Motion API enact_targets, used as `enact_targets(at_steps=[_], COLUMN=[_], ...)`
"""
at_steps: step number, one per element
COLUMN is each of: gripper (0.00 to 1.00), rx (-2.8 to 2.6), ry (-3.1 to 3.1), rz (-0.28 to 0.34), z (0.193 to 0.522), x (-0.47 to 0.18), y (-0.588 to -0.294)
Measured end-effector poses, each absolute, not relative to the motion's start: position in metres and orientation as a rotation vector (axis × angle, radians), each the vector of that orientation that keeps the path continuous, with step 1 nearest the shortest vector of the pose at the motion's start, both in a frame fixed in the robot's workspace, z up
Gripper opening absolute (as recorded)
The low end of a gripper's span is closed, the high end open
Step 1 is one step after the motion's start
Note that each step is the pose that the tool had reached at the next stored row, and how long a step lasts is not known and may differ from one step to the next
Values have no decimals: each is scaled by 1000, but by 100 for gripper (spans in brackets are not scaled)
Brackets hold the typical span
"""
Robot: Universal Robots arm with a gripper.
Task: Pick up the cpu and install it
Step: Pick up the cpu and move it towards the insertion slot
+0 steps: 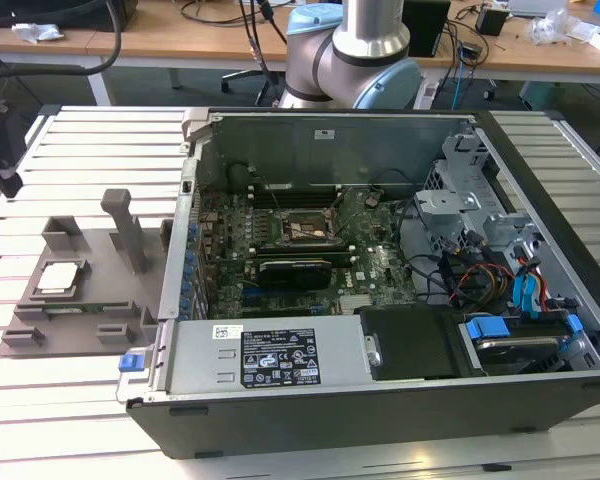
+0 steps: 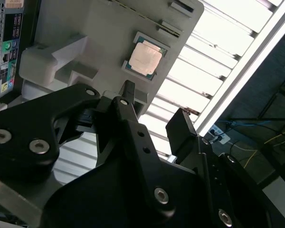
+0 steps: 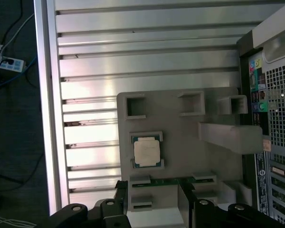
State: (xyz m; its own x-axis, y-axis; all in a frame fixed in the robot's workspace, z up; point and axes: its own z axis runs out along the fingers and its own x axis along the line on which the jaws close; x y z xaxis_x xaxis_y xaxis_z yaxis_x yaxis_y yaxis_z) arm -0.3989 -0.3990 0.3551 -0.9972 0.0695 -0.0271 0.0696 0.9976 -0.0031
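Right, a wide silvery slatted metal table (image 1: pixel 80 400) carries everything, with long wooden desks (image 1: pixel 180 45) and trailing cables behind it. Biggest item on it is the open dark-grey computer case (image 1: pixel 280 420), lying on its side with its green motherboard (image 1: pixel 375 268) exposed. Behind the case rises the silver-and-pale-blue robot arm (image 1: pixel 350 45), showing a thick joint in the exterior view. On the exterior view's left, just beside the case, sits the flat grey plastic tray with upright pegs (image 1: pixel 105 290).

Over to the wrist cameras: the black two-fingered gripper (image 2: pixel 154 102) hovers above that tray. Its fingers (image 2: pixel 133 128) are spread apart, with nothing between them but bare table and tray. It's near the small square silvery-topped cpu (image 2: pixel 145 59) but clear of it. The cpu lies flat in its square recess in the tray, outside the case.

The first wrist view adds a white power strip (image 3: pixel 4 64) on the dark floor past the table edge. The exterior view gives the dark square socket frame (image 1: pixel 298 232) on the motherboard.
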Motion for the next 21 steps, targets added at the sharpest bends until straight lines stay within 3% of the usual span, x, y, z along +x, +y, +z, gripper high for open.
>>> enact_targets(at_steps=[21], gripper=[54], rx=[108], ry=[3113], rz=[-6], z=[346], x=[-399], y=[-399])
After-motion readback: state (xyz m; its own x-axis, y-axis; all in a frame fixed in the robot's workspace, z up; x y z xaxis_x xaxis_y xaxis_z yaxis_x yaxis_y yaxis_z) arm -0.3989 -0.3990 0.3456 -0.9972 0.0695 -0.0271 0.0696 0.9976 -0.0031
